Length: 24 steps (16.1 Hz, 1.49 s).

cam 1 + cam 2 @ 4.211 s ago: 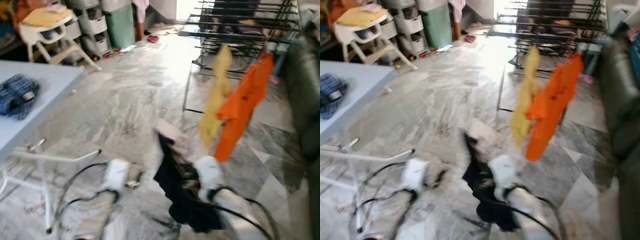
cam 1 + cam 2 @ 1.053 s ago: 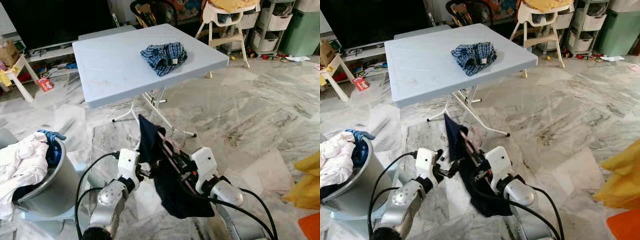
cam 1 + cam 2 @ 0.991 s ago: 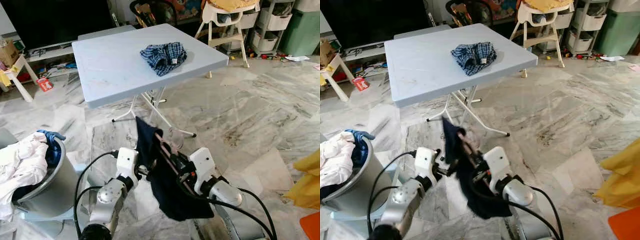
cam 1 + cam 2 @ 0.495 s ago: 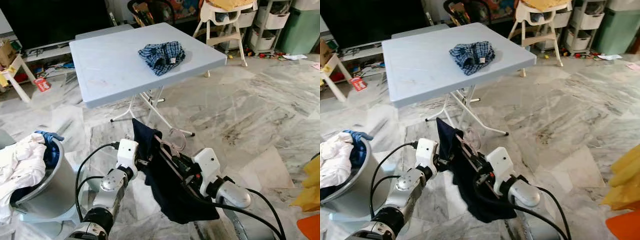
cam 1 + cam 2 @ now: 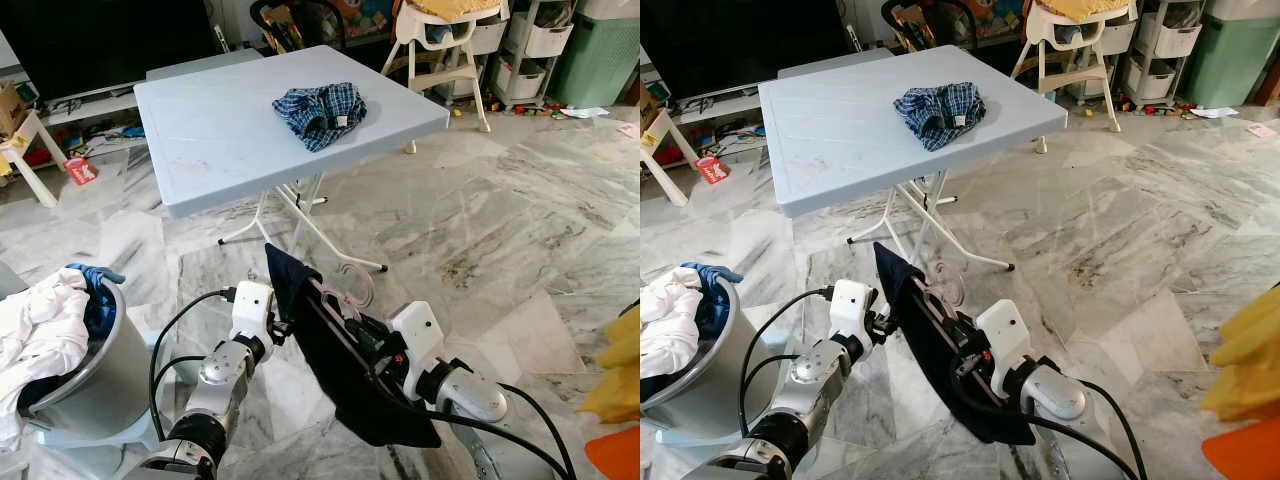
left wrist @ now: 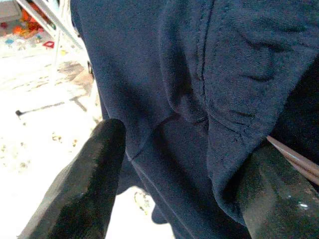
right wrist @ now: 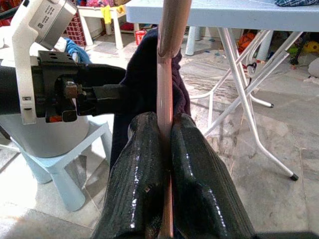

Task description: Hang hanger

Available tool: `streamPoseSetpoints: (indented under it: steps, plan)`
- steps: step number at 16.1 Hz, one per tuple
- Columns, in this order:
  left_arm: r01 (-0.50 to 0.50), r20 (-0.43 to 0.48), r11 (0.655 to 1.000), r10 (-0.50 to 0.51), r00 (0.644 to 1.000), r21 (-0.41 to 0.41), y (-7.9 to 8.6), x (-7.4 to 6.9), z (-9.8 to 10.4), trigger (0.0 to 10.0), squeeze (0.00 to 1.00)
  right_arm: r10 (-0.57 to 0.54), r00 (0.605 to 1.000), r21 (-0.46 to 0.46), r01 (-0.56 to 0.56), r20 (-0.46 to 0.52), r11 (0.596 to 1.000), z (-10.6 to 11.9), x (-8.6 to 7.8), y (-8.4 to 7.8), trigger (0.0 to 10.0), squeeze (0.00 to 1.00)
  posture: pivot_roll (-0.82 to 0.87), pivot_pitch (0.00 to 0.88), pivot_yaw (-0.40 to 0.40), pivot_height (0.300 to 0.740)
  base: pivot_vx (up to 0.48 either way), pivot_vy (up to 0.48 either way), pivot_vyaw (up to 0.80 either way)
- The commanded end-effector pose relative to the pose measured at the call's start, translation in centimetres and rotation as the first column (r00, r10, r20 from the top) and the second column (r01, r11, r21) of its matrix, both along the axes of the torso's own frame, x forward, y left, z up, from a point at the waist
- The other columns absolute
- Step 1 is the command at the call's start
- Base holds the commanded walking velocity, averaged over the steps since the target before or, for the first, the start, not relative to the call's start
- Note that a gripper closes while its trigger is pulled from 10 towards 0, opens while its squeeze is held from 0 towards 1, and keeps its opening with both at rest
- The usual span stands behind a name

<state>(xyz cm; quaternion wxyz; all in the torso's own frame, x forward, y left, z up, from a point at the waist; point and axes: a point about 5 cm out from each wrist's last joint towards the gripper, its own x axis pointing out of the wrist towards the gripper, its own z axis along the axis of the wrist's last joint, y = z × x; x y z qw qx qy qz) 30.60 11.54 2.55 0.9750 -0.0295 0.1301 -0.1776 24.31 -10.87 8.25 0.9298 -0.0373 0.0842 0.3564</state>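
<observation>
No legible text, brand, number or sign anywhere. A small pale tag on the checked blue garment (image 5: 347, 121) on the table (image 5: 200, 140), too small to read. Likewise unreadable: the red packet (image 5: 81, 170) on the floor by the low white stool, printed but blurred.
</observation>
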Motion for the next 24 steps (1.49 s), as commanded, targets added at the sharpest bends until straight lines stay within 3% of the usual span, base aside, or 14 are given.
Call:
streamPoseSetpoints:
  steps: [1, 11, 14, 15, 18, 20, 24]
  plan:
    - [-0.038, 0.017, 0.999, 0.037, 0.999, 0.012, 0.9, 0.5, 0.4, 0.0, 0.00, 0.025, 0.998, 0.022, -0.026, 0.058, 0.999, 1.5, 0.3, 0.5, 10.0, 0.00, -0.22, 0.010, 0.107, 0.740, 0.000, 0.000, 0.00]
    - [-0.077, 0.033, 0.995, 0.075, 0.997, 0.070, 2.1, 0.7, 0.5, 0.0, 0.00, 0.049, 0.996, -0.035, -0.047, 0.074, 0.998, 1.2, 0.3, 0.5, 10.0, 0.00, -0.21, 0.010, 0.103, 0.740, 0.000, 0.000, 0.00]
    - [-0.133, 0.079, 0.986, 0.125, 0.989, 0.100, 3.6, 1.3, 1.4, 0.0, 0.00, 0.080, 0.991, -0.186, -0.059, 0.107, 0.981, 0.3, 0.7, -0.4, 10.0, 0.00, -0.20, 0.005, 0.104, 0.740, 0.000, 0.000, 0.00]
    - [-0.140, 0.088, 0.984, 0.131, 0.988, 0.107, 3.8, 1.4, 1.5, 0.0, 0.00, 0.080, 0.991, -0.198, -0.057, 0.110, 0.979, 0.3, 0.7, -0.5, 10.0, 0.00, -0.20, 0.004, 0.104, 0.740, 0.000, 0.000, 0.00]
    - [-0.202, 0.116, 0.972, 0.188, 0.975, 0.124, 5.3, 1.7, 2.1, 0.0, 0.00, 0.100, 0.991, -0.371, -0.060, 0.090, 0.927, -1.5, 0.9, -2.4, 10.0, 0.00, -0.19, 0.001, 0.103, 0.740, 0.000, 0.000, 0.00]
    - [-0.234, 0.120, 0.961, 0.218, 0.969, 0.146, 6.4, 1.8, 2.3, 0.0, 0.00, 0.100, 0.991, -0.412, -0.057, 0.084, 0.909, -2.0, 1.1, -3.6, 10.0, 0.00, -0.18, 0.000, 0.103, 0.740, 0.000, 0.000, 0.00]
    - [-0.284, 0.098, 0.939, 0.270, 0.958, 0.194, 8.3, 1.9, 2.4, 0.0, 0.00, 0.167, 0.983, -0.536, -0.103, 0.071, 0.838, -2.6, 1.0, -6.2, 10.0, 0.00, -0.19, 0.004, 0.110, 0.740, 0.000, 0.000, 0.00]
